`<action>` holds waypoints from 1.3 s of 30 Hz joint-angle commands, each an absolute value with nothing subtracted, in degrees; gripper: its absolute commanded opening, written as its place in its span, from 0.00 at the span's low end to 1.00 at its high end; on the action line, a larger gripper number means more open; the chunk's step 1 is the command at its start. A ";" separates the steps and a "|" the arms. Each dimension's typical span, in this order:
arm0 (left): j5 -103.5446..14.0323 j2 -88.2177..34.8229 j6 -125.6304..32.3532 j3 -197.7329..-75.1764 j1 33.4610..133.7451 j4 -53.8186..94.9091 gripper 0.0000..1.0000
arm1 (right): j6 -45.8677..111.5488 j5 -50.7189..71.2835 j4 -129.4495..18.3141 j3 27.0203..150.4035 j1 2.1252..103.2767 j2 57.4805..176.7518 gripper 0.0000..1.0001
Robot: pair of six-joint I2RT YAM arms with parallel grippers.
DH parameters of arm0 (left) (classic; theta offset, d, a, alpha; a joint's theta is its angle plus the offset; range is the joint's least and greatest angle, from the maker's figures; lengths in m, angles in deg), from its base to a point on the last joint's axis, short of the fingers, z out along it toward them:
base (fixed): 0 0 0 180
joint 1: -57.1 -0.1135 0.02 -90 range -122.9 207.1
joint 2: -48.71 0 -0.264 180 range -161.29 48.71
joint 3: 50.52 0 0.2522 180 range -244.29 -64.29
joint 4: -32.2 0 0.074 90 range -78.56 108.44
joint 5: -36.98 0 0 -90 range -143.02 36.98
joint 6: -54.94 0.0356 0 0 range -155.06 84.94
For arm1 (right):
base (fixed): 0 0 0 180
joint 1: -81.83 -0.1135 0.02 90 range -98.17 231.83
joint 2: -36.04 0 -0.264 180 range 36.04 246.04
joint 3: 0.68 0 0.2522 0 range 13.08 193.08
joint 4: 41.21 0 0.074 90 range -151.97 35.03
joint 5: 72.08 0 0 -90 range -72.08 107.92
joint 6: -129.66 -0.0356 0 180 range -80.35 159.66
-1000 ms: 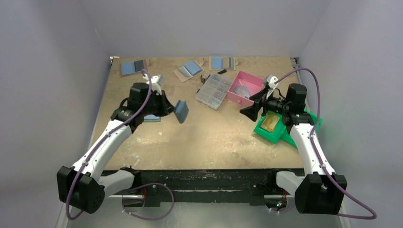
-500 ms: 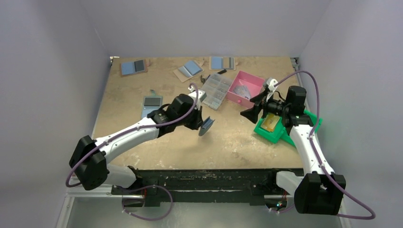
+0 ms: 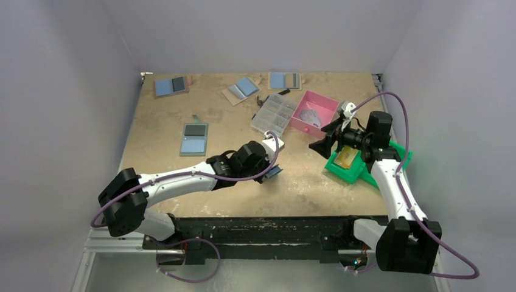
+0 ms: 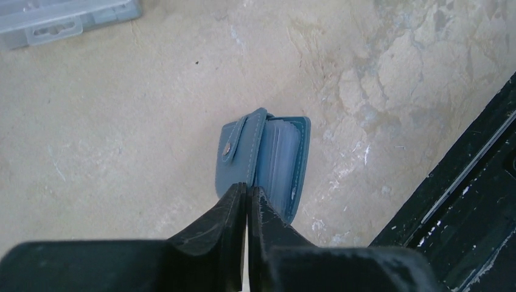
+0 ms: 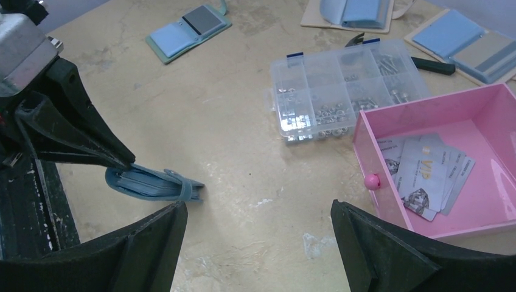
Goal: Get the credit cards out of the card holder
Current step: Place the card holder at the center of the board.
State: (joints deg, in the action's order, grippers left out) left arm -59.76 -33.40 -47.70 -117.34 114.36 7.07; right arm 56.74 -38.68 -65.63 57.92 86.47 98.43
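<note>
Card holder (image 3: 195, 139) lies open and flat on the table (image 3: 304, 182), left of centre, blue half and grey half up; no cards can be made out in it.

Table is mottled tan with a black front edge and pale walls on three sides.

Left fingers (image 4: 225, 213) are pinched closed on a small teal snap pouch (image 4: 268, 158), low by the front edge; contact with the table is unclear. Left arm is stretched low toward centre.

Right gripper (image 5: 258, 207) is spread wide and holds nothing, raised near the pink box (image 5: 365, 131), where grey cards (image 5: 426, 173) lie.
</note>
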 commanded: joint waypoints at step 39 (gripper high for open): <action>-65.63 -12.22 -78.89 -94.72 114.85 30.32 0.97 | 62.85 -41.04 -66.34 57.47 87.45 100.98 0.99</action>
State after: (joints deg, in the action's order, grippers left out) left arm -64.85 -14.49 -72.75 -95.99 115.23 25.27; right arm 61.39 -38.85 -66.26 57.57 87.15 101.27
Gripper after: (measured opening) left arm 0.985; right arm 0.987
